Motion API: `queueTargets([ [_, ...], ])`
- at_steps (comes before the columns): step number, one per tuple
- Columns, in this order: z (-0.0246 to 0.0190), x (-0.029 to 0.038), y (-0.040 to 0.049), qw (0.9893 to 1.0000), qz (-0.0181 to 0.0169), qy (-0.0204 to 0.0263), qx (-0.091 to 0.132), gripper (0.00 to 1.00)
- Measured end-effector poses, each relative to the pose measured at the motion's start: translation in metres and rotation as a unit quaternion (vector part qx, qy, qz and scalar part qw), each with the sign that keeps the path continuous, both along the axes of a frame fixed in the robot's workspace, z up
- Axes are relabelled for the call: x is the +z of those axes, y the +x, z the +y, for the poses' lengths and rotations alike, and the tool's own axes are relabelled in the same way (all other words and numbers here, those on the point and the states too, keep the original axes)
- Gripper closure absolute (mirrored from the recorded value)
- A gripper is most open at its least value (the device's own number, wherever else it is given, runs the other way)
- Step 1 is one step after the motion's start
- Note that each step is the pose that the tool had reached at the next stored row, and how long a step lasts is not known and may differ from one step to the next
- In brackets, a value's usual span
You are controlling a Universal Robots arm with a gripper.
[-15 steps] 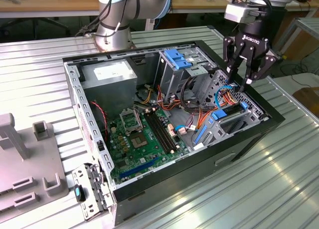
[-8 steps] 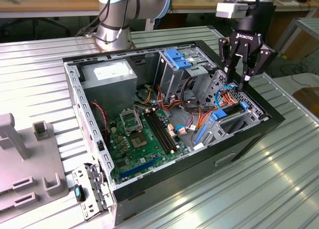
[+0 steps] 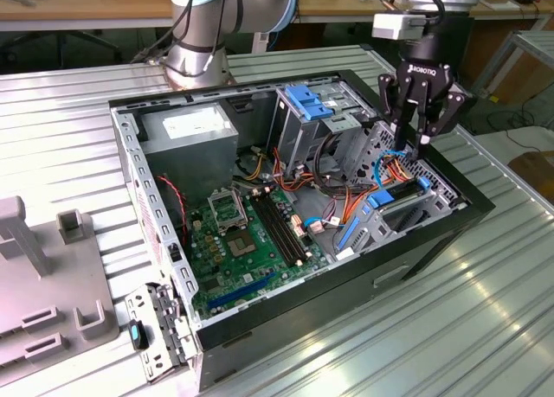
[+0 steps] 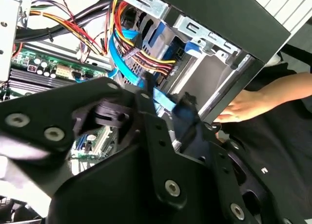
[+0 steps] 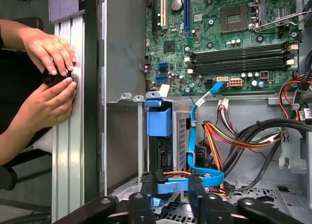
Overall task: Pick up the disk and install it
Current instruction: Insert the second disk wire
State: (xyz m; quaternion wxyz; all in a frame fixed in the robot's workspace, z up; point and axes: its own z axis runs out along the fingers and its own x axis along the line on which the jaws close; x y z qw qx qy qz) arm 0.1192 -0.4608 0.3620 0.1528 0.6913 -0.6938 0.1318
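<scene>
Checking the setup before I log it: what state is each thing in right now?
computer case: lying on its side, side panel off, inside exposed.
disk: on edge in the bay at the case's front end.
gripper: lowered beside the disk, at the blue cable.
processor socket: bare, no cooler.
memory slots: look empty.
person's hands: on the table rail beside the case, around a small dark round part.

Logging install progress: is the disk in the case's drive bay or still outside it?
In the bay. The disk stands on edge inside the computer case, its blue carrier between bay walls; the gripper is beside it, at the blue cable. Fully seated: cannot tell.
</scene>
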Motion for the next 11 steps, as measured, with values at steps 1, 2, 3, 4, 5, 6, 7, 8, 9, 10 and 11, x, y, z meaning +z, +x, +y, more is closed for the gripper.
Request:
queueTargets([
  [1,0.0001,-0.0004,0.0,1.0,0.0,-0.0009,0.0,0.6],
  [2,0.0001,-0.001,0.0001,1.0,0.0,-0.0022,0.0,0.66],
  [3,0.0002,-0.0013,0.0001,1.0,0.0,-0.0035,0.0,0.72],
  [4,0.0002,-0.0015,0.0001,1.0,0.0,-0.0051,0.0,0.72],
  [5,0.0002,-0.0015,0.0001,1.0,0.0,-0.0058,0.0,0.84],
  [6,0.0001,-0.0015,0.0001,1.0,0.0,-0.006,0.0,0.84],
  [7,0.0001,-0.0015,0.0001,1.0,0.0,-0.006,0.0,0.84],
  [8,0.0002,-0.0015,0.0001,1.0,0.0,-0.006,0.0,0.84],
  [9,0.0002,-0.0016,0.0001,1.0,0.0,-0.006,0.0,0.84],
  [10,-0.003,-0.002,0.0,1.0,0.0,-0.0049,0.0,0.84],
  [11,-0.0075,-0.0026,0.0,1.0,0.0,0.002,0.0,0.84],
])
